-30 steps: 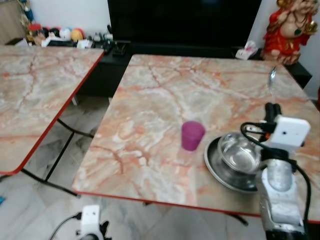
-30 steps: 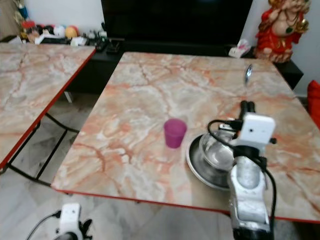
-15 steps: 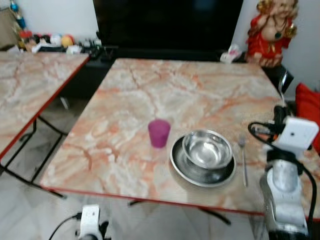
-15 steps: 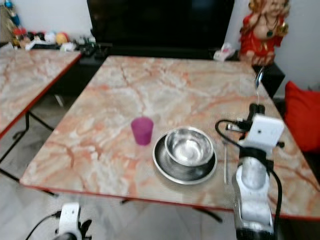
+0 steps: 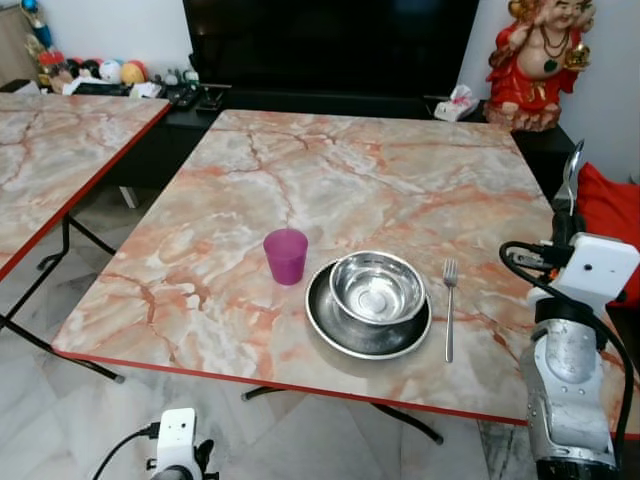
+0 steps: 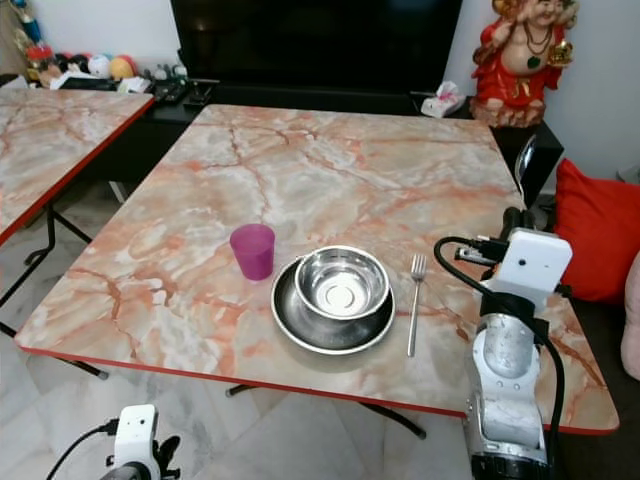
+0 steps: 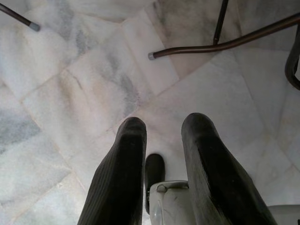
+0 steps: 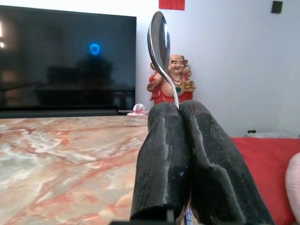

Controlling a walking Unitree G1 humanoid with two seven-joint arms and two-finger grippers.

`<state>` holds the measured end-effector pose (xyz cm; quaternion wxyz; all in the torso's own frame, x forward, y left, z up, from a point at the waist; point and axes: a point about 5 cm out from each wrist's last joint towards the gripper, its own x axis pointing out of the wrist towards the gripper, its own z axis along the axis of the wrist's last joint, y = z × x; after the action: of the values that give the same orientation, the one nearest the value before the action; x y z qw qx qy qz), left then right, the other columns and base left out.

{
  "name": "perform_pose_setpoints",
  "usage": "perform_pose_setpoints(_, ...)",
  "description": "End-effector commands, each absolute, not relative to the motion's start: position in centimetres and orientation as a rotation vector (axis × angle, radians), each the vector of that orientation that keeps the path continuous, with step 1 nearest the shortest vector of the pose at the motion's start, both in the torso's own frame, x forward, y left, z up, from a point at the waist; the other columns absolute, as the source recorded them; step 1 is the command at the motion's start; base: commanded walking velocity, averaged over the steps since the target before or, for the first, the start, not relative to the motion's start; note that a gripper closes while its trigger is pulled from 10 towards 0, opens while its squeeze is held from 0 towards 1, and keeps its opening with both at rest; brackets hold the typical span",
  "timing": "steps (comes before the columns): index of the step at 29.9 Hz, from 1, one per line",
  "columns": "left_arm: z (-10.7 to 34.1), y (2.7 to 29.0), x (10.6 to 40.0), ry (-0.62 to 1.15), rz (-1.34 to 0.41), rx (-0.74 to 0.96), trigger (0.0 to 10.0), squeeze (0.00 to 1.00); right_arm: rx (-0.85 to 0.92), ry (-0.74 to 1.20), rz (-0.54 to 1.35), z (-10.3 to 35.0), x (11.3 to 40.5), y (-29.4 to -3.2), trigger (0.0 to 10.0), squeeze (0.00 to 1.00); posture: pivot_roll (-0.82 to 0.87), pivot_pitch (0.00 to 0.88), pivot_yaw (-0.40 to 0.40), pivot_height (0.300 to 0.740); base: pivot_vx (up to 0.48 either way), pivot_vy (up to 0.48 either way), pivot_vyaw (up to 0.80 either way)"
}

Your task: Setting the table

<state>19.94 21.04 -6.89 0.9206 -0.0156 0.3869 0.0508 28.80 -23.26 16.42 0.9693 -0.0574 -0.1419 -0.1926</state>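
Left eye view: the orange-veined marble table with the red edge (image 5: 330,190) is carrying a purple plastic cup (image 5: 286,256), a round steel bowl (image 5: 377,288) sitting in a shallow steel plate (image 5: 330,335), and a steel fork (image 5: 449,305) lying just beside the plate on the robot's right. The right gripper (image 5: 566,222) is hovering past the table's right edge, holding a shiny steel spoon (image 5: 572,170) upright, with a red cushion (image 5: 610,205) behind it.

Right eye view: same layout; a red and gold laughing figurine (image 6: 517,55) is standing beyond the far corner beside a black TV screen (image 6: 315,40).

Left wrist view: the left gripper (image 7: 161,140) is hanging idle over the pale marble floor tiles (image 7: 70,93), fingers spread, nothing between them.

Right wrist view: the two black fingers (image 8: 164,154) are pressing together, pinching the spoon handle, bowl end up.

Judgement: the spoon placement is in hand; the next move is calling for swinging left over the table, lowering, tilting the spoon flat beside the fork, then releasing
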Motion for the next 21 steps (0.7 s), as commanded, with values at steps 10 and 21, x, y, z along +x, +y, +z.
perform_pose_setpoints(10, -7.09, 21.46, 19.51, 0.815, 0.135, -0.052, 10.0, 0.00, -0.102, -0.296, -0.382, 16.75, 29.11, -23.00, 10.0, 0.00, 0.02, 0.000, -0.013, 0.740, 0.000, 0.352, -0.16)
perform_pose_setpoints(21, -7.11, 21.54, 19.43, 0.815, 0.132, -0.053, 10.0, 0.00, -0.100, -0.293, -0.395, 16.83, 29.19, -23.20, 10.0, 0.00, 0.02, 0.000, -0.013, 0.740, 0.000, 0.024, 0.00)
